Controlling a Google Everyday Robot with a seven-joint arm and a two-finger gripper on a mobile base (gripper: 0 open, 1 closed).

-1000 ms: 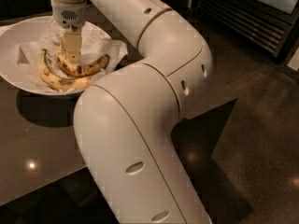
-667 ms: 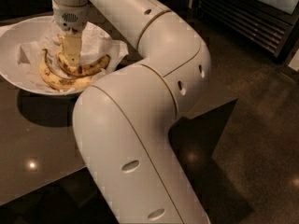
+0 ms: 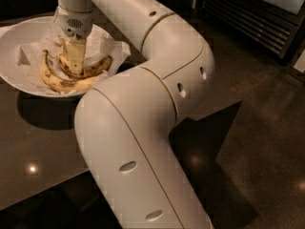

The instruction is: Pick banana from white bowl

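Brown-speckled yellow banana (image 3: 99,66) lying on crumpled paper in the white bowl (image 3: 24,32), just beside a paler banana (image 3: 57,82), beneath the gripper (image 3: 75,69) lowering onto its middle, clamped or not impossible to tell; approach or grasp step in hand, next calling for a secure pinch and straight lift.

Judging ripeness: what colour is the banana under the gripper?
Camera view: curved banana yellow, brown-speckled; gripper above.

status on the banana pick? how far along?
Under way: the approach or the grasp itself. The gripper is low inside the white bowl, right at the speckled banana. I can't tell whether it has a hold. Left: the lift out. The banana lies on the paper lining beside a paler banana, not raised.
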